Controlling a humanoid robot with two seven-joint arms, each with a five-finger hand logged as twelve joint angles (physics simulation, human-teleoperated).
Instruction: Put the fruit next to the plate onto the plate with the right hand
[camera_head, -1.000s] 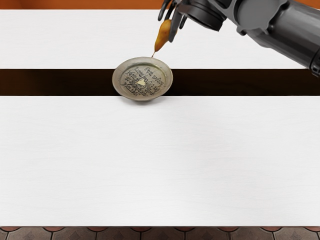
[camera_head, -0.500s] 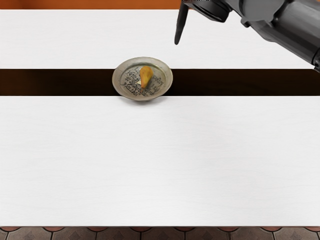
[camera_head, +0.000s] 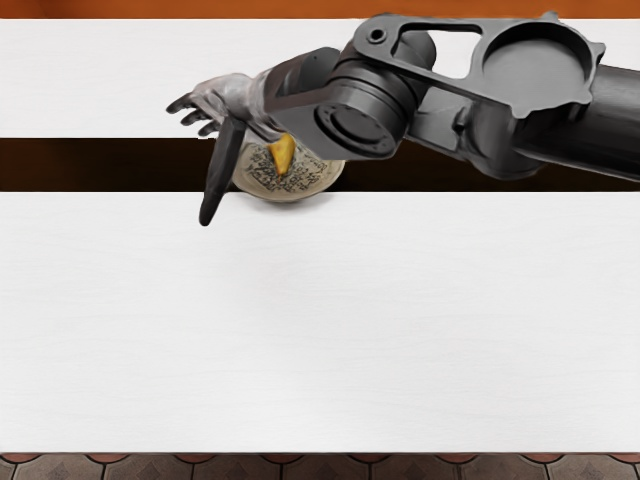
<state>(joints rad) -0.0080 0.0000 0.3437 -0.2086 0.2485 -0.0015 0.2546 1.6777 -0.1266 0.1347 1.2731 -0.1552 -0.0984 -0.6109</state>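
An orange pear-like fruit (camera_head: 283, 152) lies on the round metal plate (camera_head: 300, 186), which sits on the dark strip across the table. My right hand (camera_head: 213, 125) reaches in from the right and hovers over the plate's left side. Its fingers (camera_head: 187, 104) are spread and hold nothing; one long finger (camera_head: 216, 183) hangs down past the plate's left edge. The forearm and wrist (camera_head: 350, 100) cover the plate's upper part. The left arm does not show.
A white table (camera_head: 320, 320) fills the view, crossed by a dark strip (camera_head: 100, 165) at plate level. An orange wall band runs along the top and tiled floor shows at the bottom.
The fruit left my hand and dropped onto the plate a second ago. Since then the right arm has swung down and left, now lying over the plate with the hand open.
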